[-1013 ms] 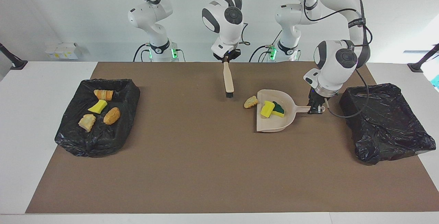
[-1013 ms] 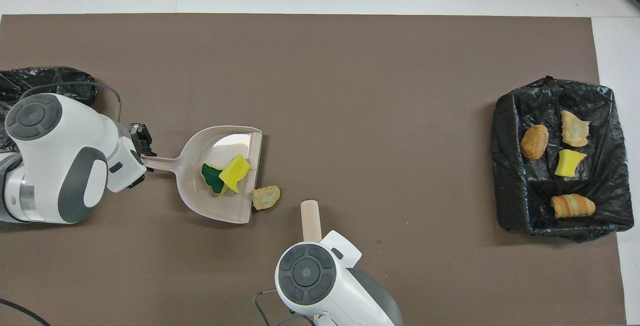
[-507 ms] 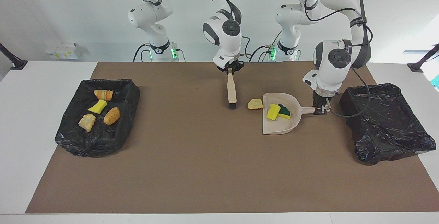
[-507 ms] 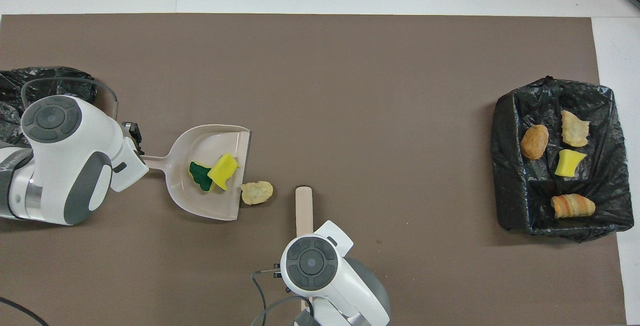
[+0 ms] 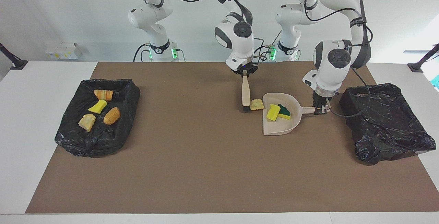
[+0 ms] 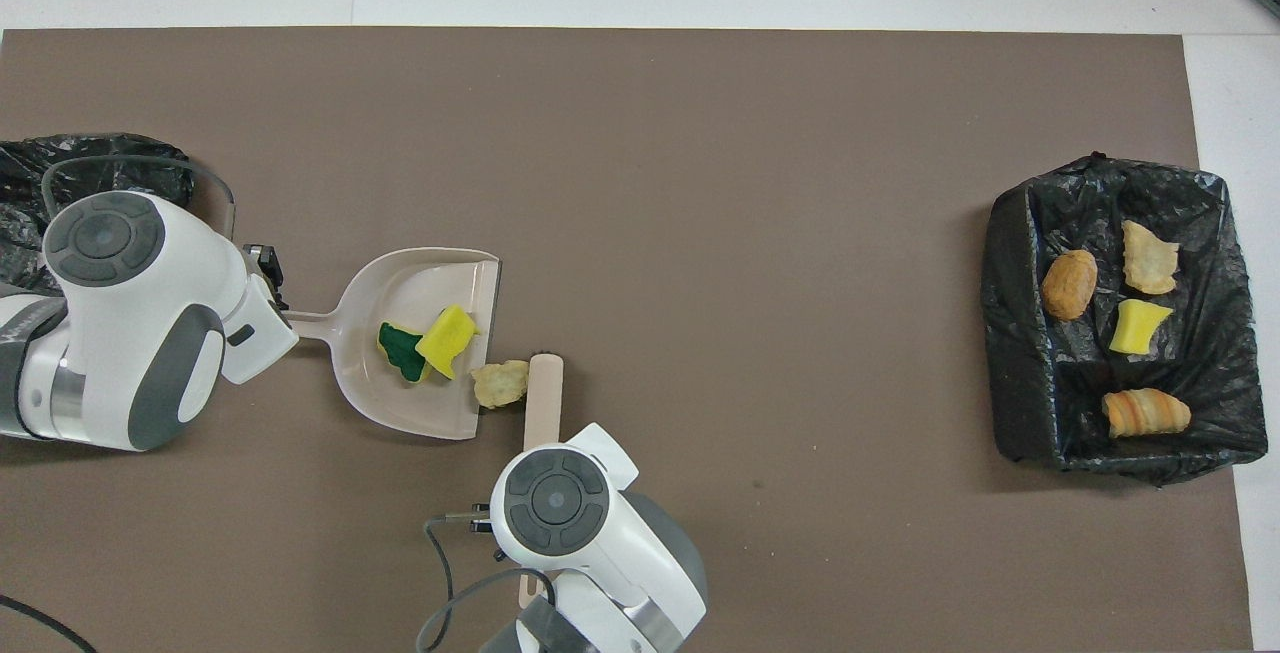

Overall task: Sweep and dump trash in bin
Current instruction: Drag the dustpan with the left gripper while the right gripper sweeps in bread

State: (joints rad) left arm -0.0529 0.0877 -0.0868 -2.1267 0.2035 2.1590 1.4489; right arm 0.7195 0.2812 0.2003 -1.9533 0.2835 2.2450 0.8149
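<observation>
Beige plastic is being pinched at both ends of the work: the dustpan (image 5: pixel 279 114) handle is being clamped by the left gripper (image 5: pixel 319 109), and the hand brush (image 5: pixel 245 93) is being gripped at its handle top by the right gripper (image 5: pixel 244 72), bristles down on the brown mat (image 5: pixel 205 169). One tan bread-like lump (image 5: pixel 257 105) is being pressed between the bristles and the dustpan lip, touching both, not yet inside. A yellow sponge piece (image 5: pixel 273 112) and the green-topped wedge (image 5: pixel 284 111) are being carried in the pan. Four more scraps (image 5: pixel 99 109) are lying in the black-lined bin (image 5: pixel 97 141) toward the right arm's end; a second bin (image 5: pixel 387 124) beside the left gripper looks empty. Risks are being noted: the lump is sitting near the lip's corner, so a skewed stroke could roll it past the pan's edge; a lip lifted off the mat could let it slide underneath; a hard push could shove the pan and jolt the sponges.
</observation>
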